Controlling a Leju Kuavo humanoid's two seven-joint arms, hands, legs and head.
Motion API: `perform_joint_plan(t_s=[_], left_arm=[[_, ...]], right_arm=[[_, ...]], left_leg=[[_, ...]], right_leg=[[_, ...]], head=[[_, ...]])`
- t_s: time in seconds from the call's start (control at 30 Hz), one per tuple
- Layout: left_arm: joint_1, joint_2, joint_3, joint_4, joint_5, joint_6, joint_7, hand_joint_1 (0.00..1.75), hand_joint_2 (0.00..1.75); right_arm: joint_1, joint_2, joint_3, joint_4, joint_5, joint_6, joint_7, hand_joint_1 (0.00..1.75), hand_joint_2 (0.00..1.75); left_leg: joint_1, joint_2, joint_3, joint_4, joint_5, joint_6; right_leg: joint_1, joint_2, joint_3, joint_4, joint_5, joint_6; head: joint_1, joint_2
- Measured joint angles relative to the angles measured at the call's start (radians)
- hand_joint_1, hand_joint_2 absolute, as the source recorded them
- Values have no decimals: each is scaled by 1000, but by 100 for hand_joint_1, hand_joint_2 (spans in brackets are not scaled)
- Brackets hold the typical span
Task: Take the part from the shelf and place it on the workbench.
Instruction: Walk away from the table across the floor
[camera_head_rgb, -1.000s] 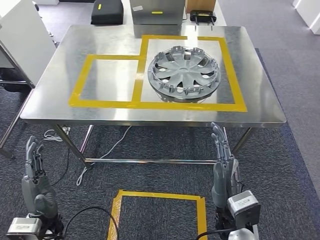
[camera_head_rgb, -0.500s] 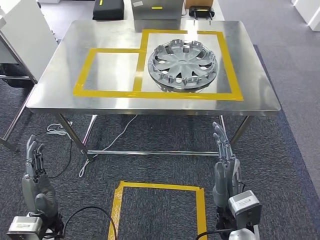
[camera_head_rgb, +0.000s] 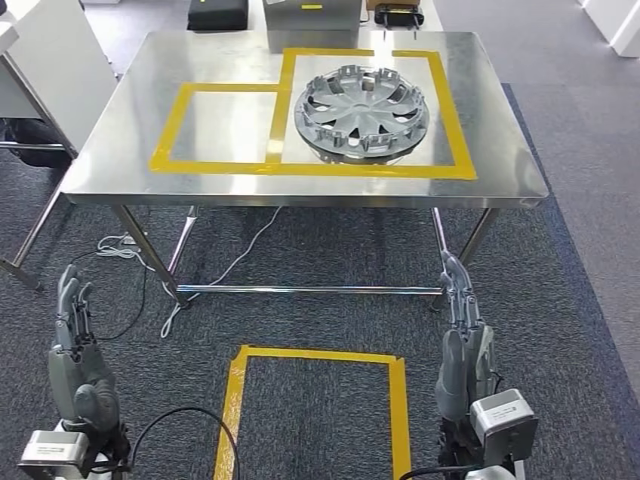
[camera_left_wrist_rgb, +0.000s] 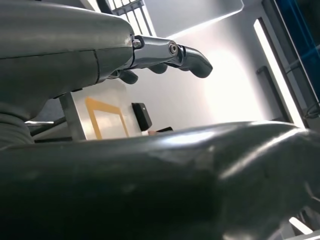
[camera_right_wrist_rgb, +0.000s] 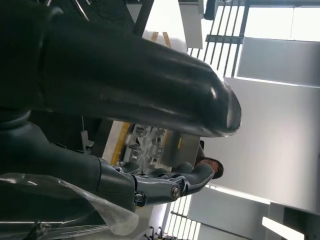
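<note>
Both hands' fingers (camera_head_rgb: 74, 310) straight (holding nothing).

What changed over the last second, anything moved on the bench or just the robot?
Only the view shifted: the whole scene slid up and shrank in the head view, so the camera backed away from the workbench. The hubcap lies as before inside the larger yellow-taped square. The left hand and right hand hang low, holding nothing, as before.

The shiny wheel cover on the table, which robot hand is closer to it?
Right. The right hand hangs below the table's front edge, nearly under the wheel cover. The left hand hangs far off to the other side.
</note>
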Motion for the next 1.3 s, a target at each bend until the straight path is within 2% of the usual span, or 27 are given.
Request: perform_joint_plan(t_s=[0.07,0.13,0.2,0.23,0.27,0.3,0.37,0.43,0.47,0.5,0.57,0.6,0.63,0.7,0.73,0.77,0.8,0.87,0.93,1.0,1.07,1.1,1.17,1.2,1.23,1.27,1.3], left_arm=[[-3,-1,-4,2,0,5,0,0,0],[-5,-3,-7,3,-1,9,0,0,0],[-4,-3,-9,4,-2,13,0,0,0],[-4,-3,-10,4,-3,15,0,0,0],[-3,-3,-9,4,-3,17,0,0,0],[-1,-3,-9,4,-3,19,0,0,0],[5,-3,-8,2,-1,23,0,0,0],[16,-2,-5,-5,4,24,-1,0,0],[22,-2,-4,-8,6,22,-2,0,0],[25,-2,-3,-10,6,19,-2,0,0],[27,-2,-1,-11,6,12,-2,0,0],[27,-2,-1,-11,6,10,-2,0,0],[26,-2,0,-11,6,8,-2,0,0],[24,-2,0,-10,6,7,-1,0,0],[23,-2,0,-10,6,7,-1,0,0],[22,-2,0,-9,6,8,-1,0,0],[21,-2,-1,-9,6,9,-1,0,0],[19,-2,-1,-8,5,10,-1,0,0],[14,-2,-2,-8,5,12,-1,0,0],[7,-2,-5,-7,5,14,-1,0,0],[3,-2,-7,-7,5,18,-1,0,0],[2,-2,-7,-7,5,20,-1,0,0],[3,-2,-8,-7,7,24,-1,0,0],[3,-2,-7,-7,9,26,-1,0,0],[4,-2,-7,-7,12,27,0,0,0],[5,-1,-6,-7,15,27,0,0,0],[7,0,-6,-7,19,27,0,0,0]], right_arm=[[2,0,-7,-1,0,6,-4,0,0],[2,0,-11,-1,0,11,-7,0,0],[2,0,-13,-1,1,16,-7,0,0],[2,0,-13,-1,1,17,-7,0,0],[1,0,-13,-1,2,19,-7,0,0],[1,0,-13,-1,3,20,-7,0,0],[-3,0,-11,-1,6,22,-5,0,0],[-9,0,-7,-1,10,21,-4,0,0],[-12,0,-5,0,12,19,-3,0,0],[-14,0,-2,0,14,16,-1,0,0],[-16,0,0,1,18,8,2,0,0],[-16,0,1,1,18,4,3,0,0],[-16,0,2,1,18,0,3,0,0],[-13,0,2,1,13,-6,4,0,0],[-10,0,1,1,10,-8,4,0,0],[-8,0,0,1,7,-8,3,0,0],[-5,0,-1,1,4,-8,2,0,0],[-2,0,-2,1,0,-8,0,0,0],[-1,0,-3,0,-1,-8,-1,0,0],[0,-1,-4,-1,-1,-6,-3,0,0],[1,-1,-5,-1,-1,-1,-3,0,0],[0,-1,-6,-1,-1,2,-3,0,0],[-2,-1,-5,-1,-1,10,0,0,0],[-4,-1,-5,0,-1,13,2,0,0],[-5,-1,-4,0,0,15,4,0,0],[-7,-1,-4,1,1,16,6,0,0],[-9,-1,-4,2,2,16,8,0,0]], left_leg=[[3,4,-14,-7,17,16],[6,9,-33,-12,39,31],[4,10,-61,-10,59,36],[3,10,-75,-8,69,36],[3,11,-89,-6,79,35],[3,11,-103,-3,87,34],[2,10,-125,5,102,27],[-1,10,-138,13,117,18],[-2,10,-143,14,126,12],[-2,10,-145,15,134,7],[1,8,-153,22,128,-3],[2,7,-162,44,100,-9],[3,6,-173,83,56,-14],[6,5,-198,207,-43,-24],[7,5,-204,263,-65,-26],[7,5,-199,296,-64,-27],[7,5,-179,294,-41,-26],[6,5,-98,197,13,-19],[4,4,-13,66,12,-9],[-1,4,15,8,-6,2],[0,6,2,-2,7,16],[1,8,-7,-5,18,24],[3,11,-31,-7,42,36],[2,11,-47,-6,54,39],[1,12,-63,-5,66,41],[-1,12,-80,-3,77,41],[-2,12,-96,0,88,40]], right_leg=[[-1,3,-12,9,-14,11],[-3,6,-40,82,-91,20],[-5,6,-72,212,-176,26],[-6,6,-78,262,-190,27],[-6,6,-70,282,-182,28],[-6,6,-46,267,-156,28],[-5,6,50,142,-109,24],[-3,8,142,4,-110,17],[-1,9,163,-30,-118,15],[0,9,163,-41,-118,10],[-3,4,144,-40,-105,-6],[-4,1,133,-41,-96,-16],[-6,-2,123,-42,-86,-24],[-5,-5,102,-40,-66,-31],[-4,-5,89,-37,-55,-31],[-3,-6,75,-33,-45,-30],[-3,-5,59,-28,-35,-29],[-2,-4,28,-13,-22,-25],[0,-2,7,0,-11,-17],[2,-2,-3,4,4,-5],[0,-1,-8,4,10,7],[-1,1,-17,17,-10,12],[-3,5,-48,99,-97,19],[-4,5,-65,164,-147,22],[-5,5,-77,227,-180,24],[-5,5,-79,271,-190,26],[-5,5,-67,285,-178,26]], head=[[0,0],[4,0],[9,0],[9,0],[10,0],[10,0],[10,0],[10,0],[10,0],[10,0],[10,0],[7,0],[5,0],[1,0],[1,0],[1,0],[1,0],[1,0],[1,0],[2,0],[2,0],[3,0],[6,0],[8,0],[9,0],[10,0],[10,0]])
